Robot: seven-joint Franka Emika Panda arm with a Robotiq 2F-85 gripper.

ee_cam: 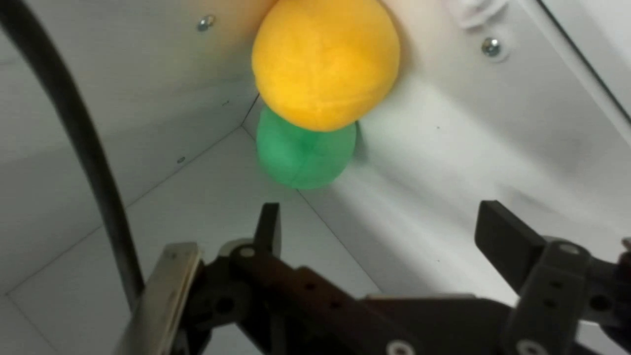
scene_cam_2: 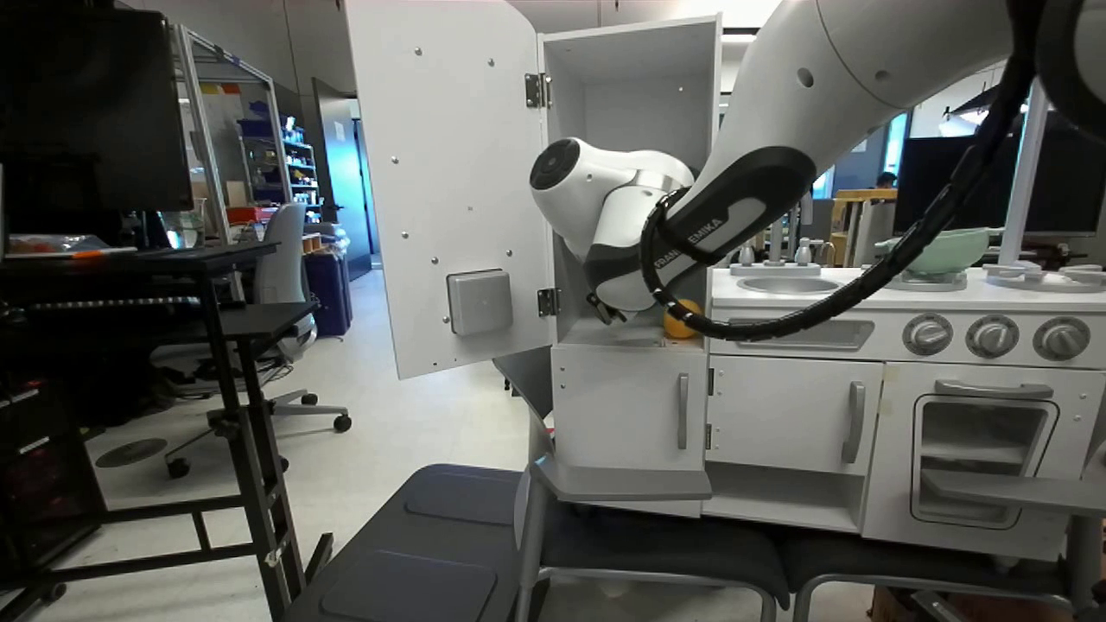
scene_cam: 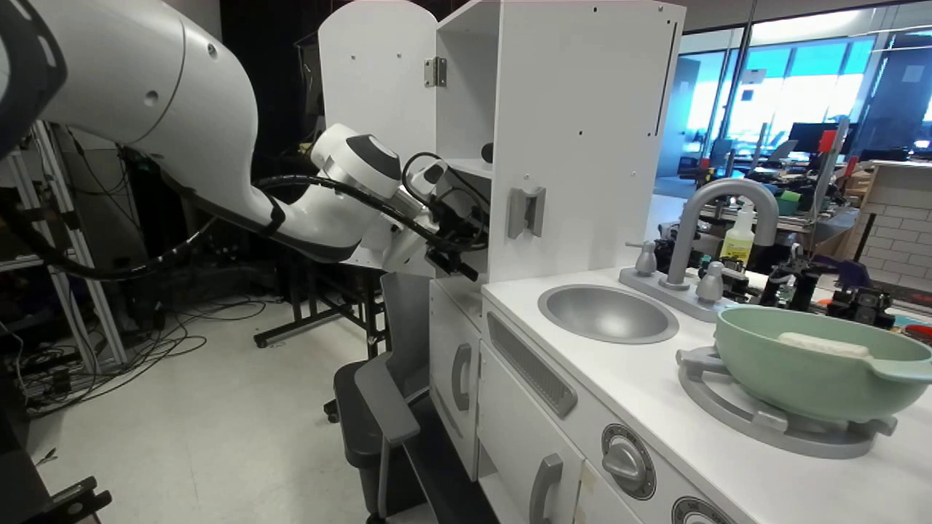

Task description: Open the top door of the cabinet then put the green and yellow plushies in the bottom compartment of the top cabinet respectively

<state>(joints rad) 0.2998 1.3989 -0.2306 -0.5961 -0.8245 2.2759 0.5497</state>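
Note:
The tall white top cabinet [scene_cam_2: 717, 104] has its door [scene_cam_2: 458, 190] swung wide open, and the open door also shows in an exterior view [scene_cam: 378, 80]. The yellow plushie [ee_cam: 325, 69] sits in the bottom compartment, and part of it shows in an exterior view [scene_cam_2: 681, 321] behind the arm's cable. The green plushie [ee_cam: 305, 155] is deeper in the corner, partly covered by the yellow one in the wrist view. It is hidden in both exterior views. My gripper [ee_cam: 378, 209] is open and empty inside the compartment, with both plushies apart from its fingers.
The cabinet's side wall stands close to the gripper. A shelf [scene_cam: 470, 167] divides the cabinet above. A grey block [scene_cam_2: 480, 302] is fixed to the door. The counter holds a sink [scene_cam: 608, 313] and a green pan [scene_cam: 808, 371]. A grey chair [scene_cam: 393, 393] stands in front.

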